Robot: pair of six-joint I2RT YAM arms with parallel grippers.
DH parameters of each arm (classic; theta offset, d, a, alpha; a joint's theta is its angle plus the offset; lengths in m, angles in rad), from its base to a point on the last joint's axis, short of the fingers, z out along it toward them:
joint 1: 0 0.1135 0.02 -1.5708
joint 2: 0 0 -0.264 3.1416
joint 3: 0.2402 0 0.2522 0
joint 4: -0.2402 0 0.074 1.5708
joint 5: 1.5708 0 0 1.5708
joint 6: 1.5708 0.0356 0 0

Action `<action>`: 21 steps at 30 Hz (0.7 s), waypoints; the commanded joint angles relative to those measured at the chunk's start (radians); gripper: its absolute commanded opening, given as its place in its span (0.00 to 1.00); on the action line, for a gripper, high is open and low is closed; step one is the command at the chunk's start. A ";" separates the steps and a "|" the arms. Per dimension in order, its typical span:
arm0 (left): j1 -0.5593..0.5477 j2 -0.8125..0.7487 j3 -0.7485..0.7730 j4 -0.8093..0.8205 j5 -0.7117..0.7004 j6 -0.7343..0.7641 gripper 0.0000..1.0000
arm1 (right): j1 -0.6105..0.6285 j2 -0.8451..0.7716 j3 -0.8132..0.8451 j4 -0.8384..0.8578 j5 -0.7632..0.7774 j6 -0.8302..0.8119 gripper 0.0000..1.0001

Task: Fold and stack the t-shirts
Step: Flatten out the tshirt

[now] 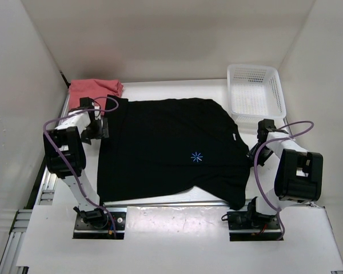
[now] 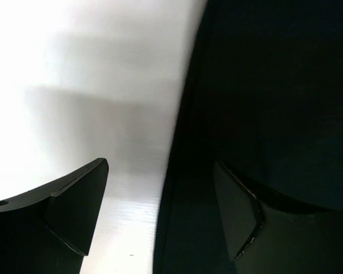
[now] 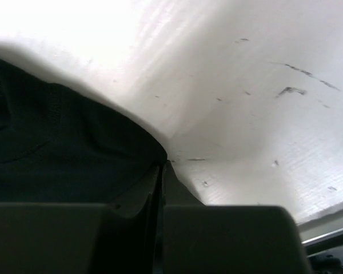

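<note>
Left gripper (image 2: 160,171) spread wide, left finger over the white table (image 2: 74,57), right finger over the black t-shirt (image 2: 274,85), shirt edge running near-to-far between them.

White perf. basket (image 1: 255,91) far right on table (image 1: 177,228)
</note>
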 commanded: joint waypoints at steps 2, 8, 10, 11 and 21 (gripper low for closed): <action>-0.017 0.006 0.103 0.023 0.100 -0.001 0.85 | -0.014 -0.033 -0.008 -0.030 0.031 -0.025 0.00; -0.079 0.090 0.118 0.023 -0.062 -0.001 0.85 | -0.032 -0.076 0.003 -0.057 0.084 -0.025 0.00; -0.079 0.113 0.109 0.023 -0.104 -0.001 0.85 | -0.072 -0.097 -0.006 -0.057 0.084 -0.034 0.00; -0.079 0.123 0.109 0.023 -0.139 -0.001 0.85 | -0.085 -0.107 -0.006 -0.057 0.084 -0.050 0.00; -0.079 0.118 0.150 0.032 -0.196 -0.001 0.85 | -0.105 -0.076 0.078 -0.048 -0.134 -0.168 0.45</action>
